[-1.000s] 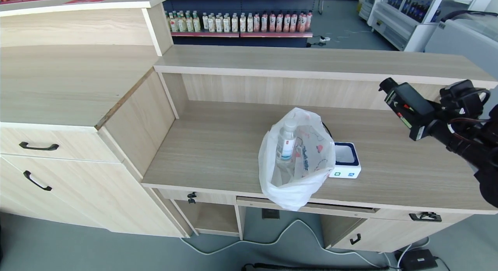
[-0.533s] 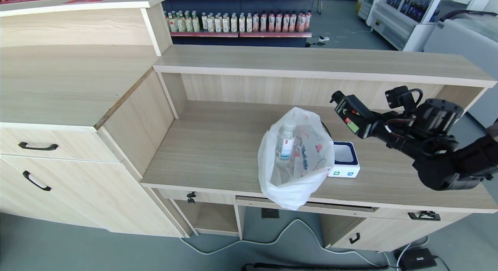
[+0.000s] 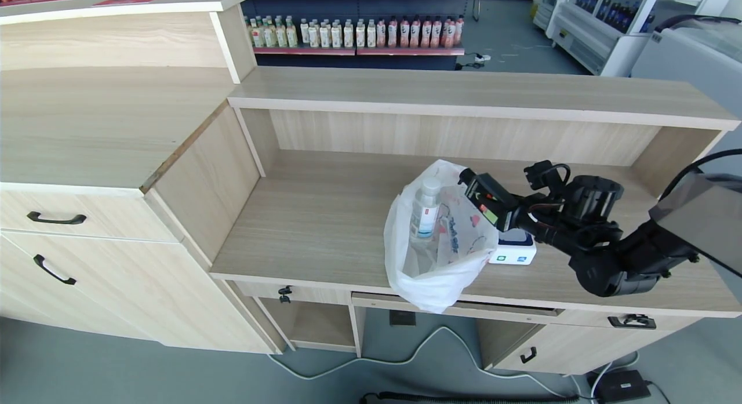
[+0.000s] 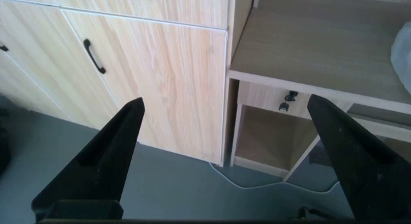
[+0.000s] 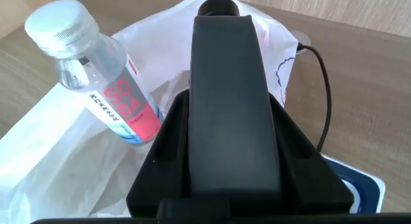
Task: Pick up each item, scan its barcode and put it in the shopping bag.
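Head view: my right gripper (image 3: 509,211), clamped on a dark box (image 3: 486,195), hangs at centre right of the frame. The box sits over the right rim of the bag (image 3: 440,265). A second ago the same arm stood at the far right edge with the box well clear of the counter (image 3: 324,218). Since then it has swung left across the scanner (image 3: 513,252), which it now partly hides. The bag, slumped open at the counter's front edge just left of the scanner, has not moved. It already holds a clear bottle (image 3: 426,210), upright against its left wall. I cannot tell from these frames whether the box's barcode was read on the way. I judge the arm is lining up for the drop, with one item bagged and this one close.

Left wrist view: my left gripper (image 4: 225,112) holds nothing, fingers wide apart. It looks down past the cabinet (image 4: 160,70) front to the floor, well away from the bag.

Right wrist view: the box (image 5: 225,63) stands on end between the right gripper's (image 5: 225,153) closed fingers. It is over the bag's (image 5: 58,166) mouth and just beside the bottle (image 5: 96,83), and I cannot tell whether they touch. The scanner's (image 5: 359,179) blue-edged corner shows beyond. Letting go here risks knocking the bottle or catching the bag's rim.
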Robot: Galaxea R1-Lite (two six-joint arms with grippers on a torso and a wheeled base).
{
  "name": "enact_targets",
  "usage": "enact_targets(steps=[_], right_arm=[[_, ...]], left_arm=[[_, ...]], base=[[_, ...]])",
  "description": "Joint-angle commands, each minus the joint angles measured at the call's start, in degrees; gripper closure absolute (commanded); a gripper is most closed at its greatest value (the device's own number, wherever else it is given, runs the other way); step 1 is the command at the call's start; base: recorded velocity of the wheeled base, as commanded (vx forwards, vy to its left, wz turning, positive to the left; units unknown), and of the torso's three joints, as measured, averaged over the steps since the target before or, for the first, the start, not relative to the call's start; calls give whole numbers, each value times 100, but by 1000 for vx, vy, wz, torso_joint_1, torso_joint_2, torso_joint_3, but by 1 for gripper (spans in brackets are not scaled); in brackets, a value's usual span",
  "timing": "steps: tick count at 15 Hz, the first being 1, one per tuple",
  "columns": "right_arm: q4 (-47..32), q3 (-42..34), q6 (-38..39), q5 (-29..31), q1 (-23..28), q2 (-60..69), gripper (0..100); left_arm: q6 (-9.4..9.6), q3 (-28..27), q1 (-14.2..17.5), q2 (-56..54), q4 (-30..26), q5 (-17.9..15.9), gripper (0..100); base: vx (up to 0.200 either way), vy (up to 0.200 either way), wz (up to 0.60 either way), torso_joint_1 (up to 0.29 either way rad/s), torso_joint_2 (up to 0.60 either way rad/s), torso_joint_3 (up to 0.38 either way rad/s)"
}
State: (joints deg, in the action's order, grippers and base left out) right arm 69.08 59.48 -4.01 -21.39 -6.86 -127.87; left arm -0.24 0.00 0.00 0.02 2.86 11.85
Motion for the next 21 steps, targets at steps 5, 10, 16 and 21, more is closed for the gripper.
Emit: enact_targets(steps=[5, 10, 16, 21], right_arm=[[-158, 415, 41, -5, -87, -406, 100], [-211, 802, -3, -14, -289, -792, 100], [-246, 1312, -3, -14, -368, -1249, 100], [-299, 1672, 6, -5, -474, -1619, 100]], left_arm=[[-2, 0, 0, -2, 4, 2, 0], [-2, 0, 0, -2, 4, 2, 0], [-2, 0, 0, -2, 4, 2, 0], [-2, 0, -9, -2, 4, 2, 0]], base=[[0, 0, 0, 0, 0, 0], [0, 0, 0, 0, 0, 0], [0, 0, 0, 0, 0, 0], [0, 0, 0, 0, 0, 0]])
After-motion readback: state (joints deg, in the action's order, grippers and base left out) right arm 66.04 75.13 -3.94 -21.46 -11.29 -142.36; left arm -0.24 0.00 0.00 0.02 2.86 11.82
